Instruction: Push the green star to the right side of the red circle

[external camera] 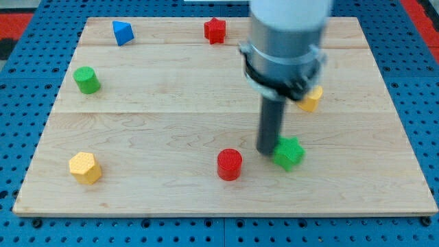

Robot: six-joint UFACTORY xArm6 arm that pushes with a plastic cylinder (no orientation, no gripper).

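The green star (290, 152) lies on the wooden board at the lower middle-right. The red circle (230, 164) stands to its left and a little lower, with a gap between them. My tip (267, 151) is at the green star's left edge, touching or almost touching it, between the star and the red circle. The arm's grey body rises from the tip to the view's top.
A red star (215, 30) and a blue block (122, 32) lie near the board's top edge. A green cylinder (87, 80) is at the left. A yellow hexagon (85, 167) is at the lower left. A yellow block (310, 99) is partly hidden behind the arm.
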